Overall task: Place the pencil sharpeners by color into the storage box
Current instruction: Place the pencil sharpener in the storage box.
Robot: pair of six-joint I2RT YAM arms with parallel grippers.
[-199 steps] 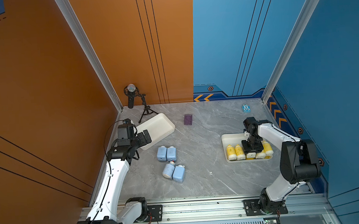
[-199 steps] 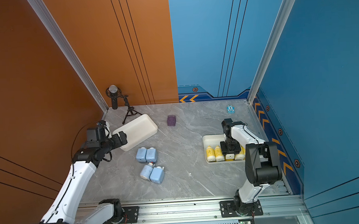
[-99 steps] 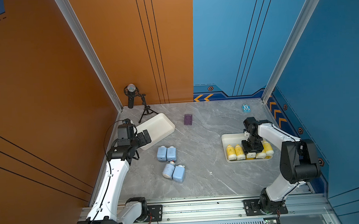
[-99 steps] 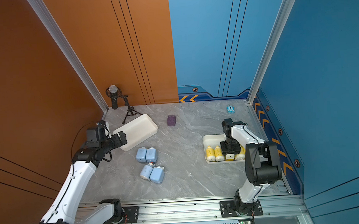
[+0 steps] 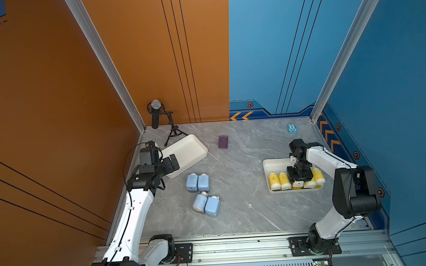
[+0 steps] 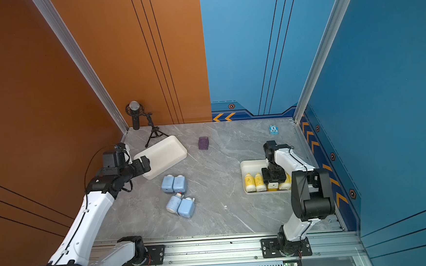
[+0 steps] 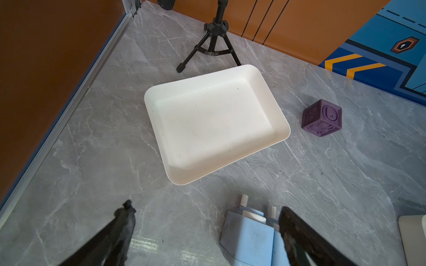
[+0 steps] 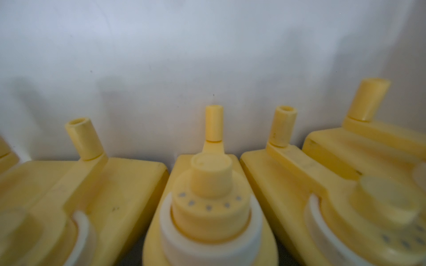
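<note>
**Blue sharpeners loose on the bench, yellow ones lined up in a tray**

At the far left, the left hand [image 7: 206,208] hangs above the bench [image 5: 237,213] with its fingers spread wide and nothing between them. It is near a white tray [image 7: 159,110] that sits askew in front of the microphone stand [image 5: 172,131].

Just in front of that tray, toward its right end, four blue sharpeners [image 5: 192,182] lie on the bench in two touching pairs. They have light blue, squarish bodies with white ends, and the nearer pair is tilted. The left wrist view shows a small pale peg on two of them.

A dark purple block [image 5: 223,141] stands farther back.

To the right, a second white tray [image 5: 266,171] holds five yellow sharpeners [image 5: 273,180] side by side along its near wall. Up close they are flat and pale yellow, with a stub peg at one corner. The middle sharpener [image 8: 209,207] carries a round dial dotted with grey over a white collar.

The right hand [image 5: 299,177] sits low over the middle of the row — whether it grips anything, I cannot tell.

A small blue box [image 5: 292,128] stands at the back right.
</note>
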